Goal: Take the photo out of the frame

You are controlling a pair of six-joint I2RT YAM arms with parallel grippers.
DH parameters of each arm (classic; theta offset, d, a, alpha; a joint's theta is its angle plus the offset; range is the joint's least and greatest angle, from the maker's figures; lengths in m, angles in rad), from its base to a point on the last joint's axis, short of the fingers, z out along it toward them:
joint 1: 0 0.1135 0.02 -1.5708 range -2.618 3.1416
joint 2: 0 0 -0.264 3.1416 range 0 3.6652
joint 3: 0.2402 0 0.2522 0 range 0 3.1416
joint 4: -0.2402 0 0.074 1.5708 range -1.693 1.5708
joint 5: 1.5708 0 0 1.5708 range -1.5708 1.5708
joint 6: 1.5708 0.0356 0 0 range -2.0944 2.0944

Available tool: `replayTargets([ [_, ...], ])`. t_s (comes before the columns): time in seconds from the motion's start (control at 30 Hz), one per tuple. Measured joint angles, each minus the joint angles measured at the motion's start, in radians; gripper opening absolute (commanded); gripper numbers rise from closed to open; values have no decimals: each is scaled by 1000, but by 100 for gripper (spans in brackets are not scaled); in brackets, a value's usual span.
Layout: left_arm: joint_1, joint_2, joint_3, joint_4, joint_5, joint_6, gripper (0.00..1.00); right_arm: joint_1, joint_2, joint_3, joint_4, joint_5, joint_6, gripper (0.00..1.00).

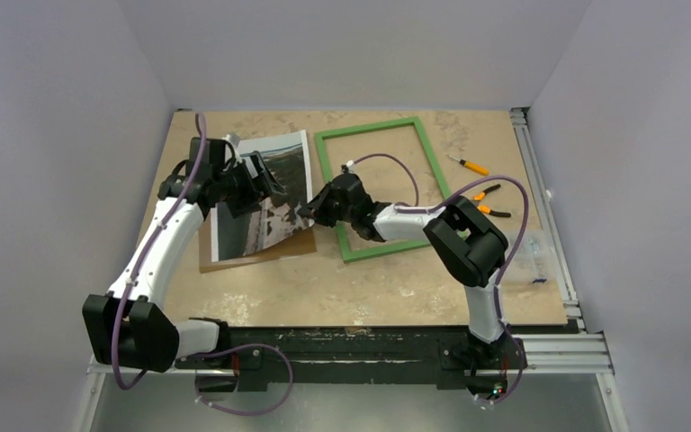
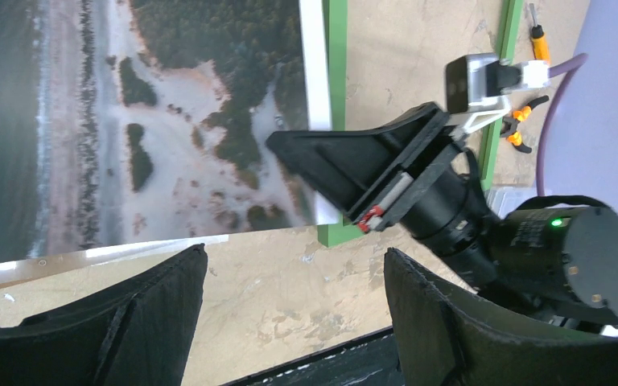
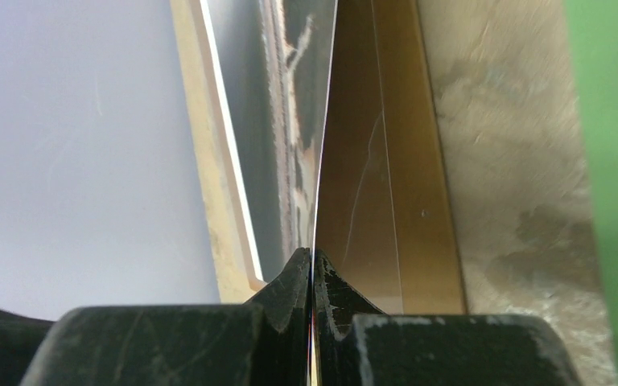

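Bare surface (image 1: 342, 288) open along near edge, in front of photo (image 1: 292, 157) and frame (image 1: 369, 127). Frame's inside free at far half; right arm (image 1: 405, 220) crosses its near half. Screwdriver (image 1: 468, 165), pliers (image 1: 490, 202) lie right of frame

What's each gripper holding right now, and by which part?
Right gripper pinches the photo by its edge nearest the frame; left gripper open, holding nothing.

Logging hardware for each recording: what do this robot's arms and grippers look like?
The left arm and right arm have white links between bulky black joint housings. A purple cable loops along each. The left gripper and right gripper have matte black wedge-shaped fingers. The right wrist carries a white camera bracket and a green indicator light.
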Motion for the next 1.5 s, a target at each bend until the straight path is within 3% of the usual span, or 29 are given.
replayTargets([
  [0.33,0,-67,0,-25,-5,18,78,94,55,49,-52,95,3,0],
  [1.0,0,-98,-16,-30,-5,26,78,92,136,101,-66,31,-119,1],
  [1.13,0,-98,-17,-29,-5,26,78,92,136,123,-111,31,-157,20],
  [1.37,0,-100,-27,-28,-5,26,78,92,121,161,-203,40,-233,39],
  [1.5,0,-100,-32,-29,-5,26,81,92,68,162,-331,72,-312,54],
])
